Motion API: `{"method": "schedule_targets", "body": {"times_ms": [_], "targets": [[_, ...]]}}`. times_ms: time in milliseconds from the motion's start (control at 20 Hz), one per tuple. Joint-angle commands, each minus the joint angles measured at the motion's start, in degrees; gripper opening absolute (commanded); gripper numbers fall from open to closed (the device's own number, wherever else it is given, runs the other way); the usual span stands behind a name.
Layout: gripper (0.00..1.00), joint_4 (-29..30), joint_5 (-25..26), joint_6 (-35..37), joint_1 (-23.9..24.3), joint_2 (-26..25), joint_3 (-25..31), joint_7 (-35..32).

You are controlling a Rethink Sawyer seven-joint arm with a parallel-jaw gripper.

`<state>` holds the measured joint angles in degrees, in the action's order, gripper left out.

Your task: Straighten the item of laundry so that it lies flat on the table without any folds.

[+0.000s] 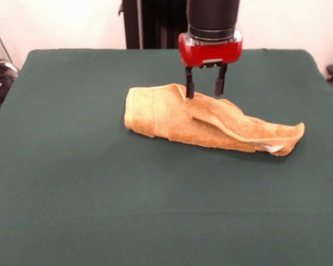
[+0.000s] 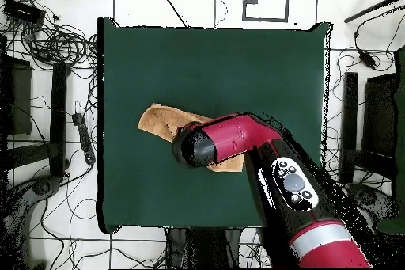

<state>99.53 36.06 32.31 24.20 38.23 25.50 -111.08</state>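
The orange-tan towel (image 1: 205, 119) lies bunched and folded lengthwise on the dark green table (image 1: 72, 183), a little past its middle. Its thick folded end is at the left, its thin end with a white tag (image 1: 273, 148) at the right. My gripper (image 1: 204, 88) comes straight down over the towel's far edge. Its two black fingers (image 1: 189, 88) stand apart, open, with the tips at the top of the cloth. In the overhead view the arm (image 2: 229, 140) hides most of the towel (image 2: 158, 120); the gripper is hidden there.
The table's edges (image 2: 103, 124) are far from the towel on every side. Cables and stands (image 2: 55, 45) lie on the floor around the table. The robot's pedestal (image 1: 155, 22) stands behind the far edge.
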Motion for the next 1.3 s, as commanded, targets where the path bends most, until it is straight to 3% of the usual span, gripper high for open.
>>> {"method": "schedule_targets", "body": {"times_ms": [50, 1300], "targets": [[1.0, -0.5, 4.6, 7.4, 0.1, -2.4, 9.2, 22.6], [1.0, -4.1, 10.9, 6.5, -1.0, -5.7, 7.9, 20.4]]}}
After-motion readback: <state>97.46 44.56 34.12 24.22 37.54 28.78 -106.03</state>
